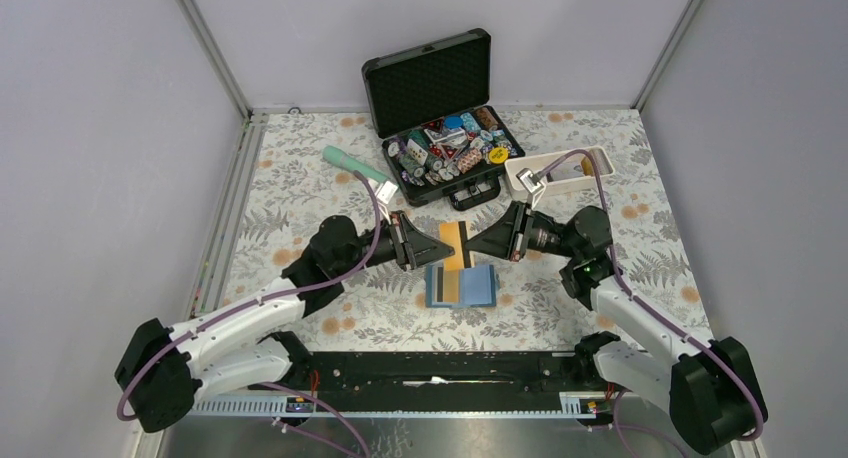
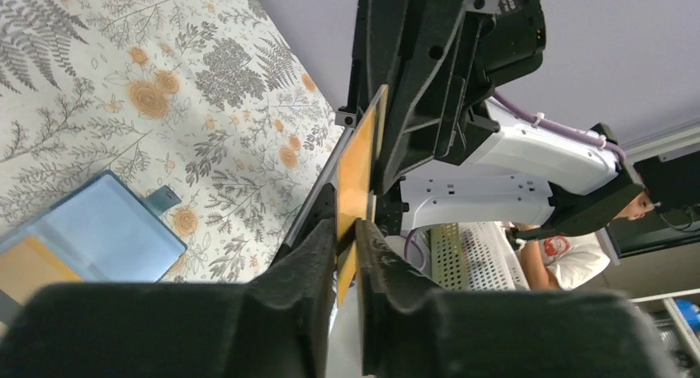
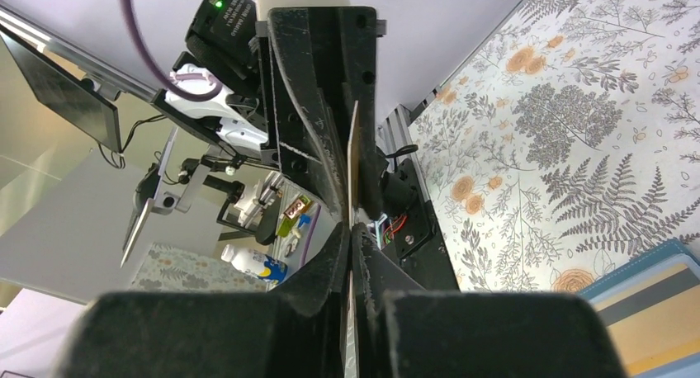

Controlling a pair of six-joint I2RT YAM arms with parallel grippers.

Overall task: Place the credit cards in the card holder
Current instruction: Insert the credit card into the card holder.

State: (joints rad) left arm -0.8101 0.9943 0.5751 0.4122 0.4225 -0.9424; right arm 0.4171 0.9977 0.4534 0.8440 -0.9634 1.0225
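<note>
An orange-gold credit card [image 1: 458, 240] hangs upright above the table between my two grippers. My left gripper [image 1: 447, 246] is shut on its left edge, and my right gripper [image 1: 472, 244] is shut on its right edge. In the left wrist view the card [image 2: 357, 167] sits between my left gripper's [image 2: 347, 229] fingers. In the right wrist view it [image 3: 352, 159] shows edge-on in my right gripper [image 3: 350, 229]. The teal-blue card holder [image 1: 484, 286] lies open on the table just below. It holds an orange-gold card with a dark stripe. It also shows in the left wrist view [image 2: 99, 238].
An open black foam-lined case [image 1: 430, 83] full of poker chips stands at the back centre. A long white tray [image 1: 580, 181] is to its right. A teal cylinder [image 1: 345, 161] lies to its left. A black rail [image 1: 440, 368] runs along the near edge.
</note>
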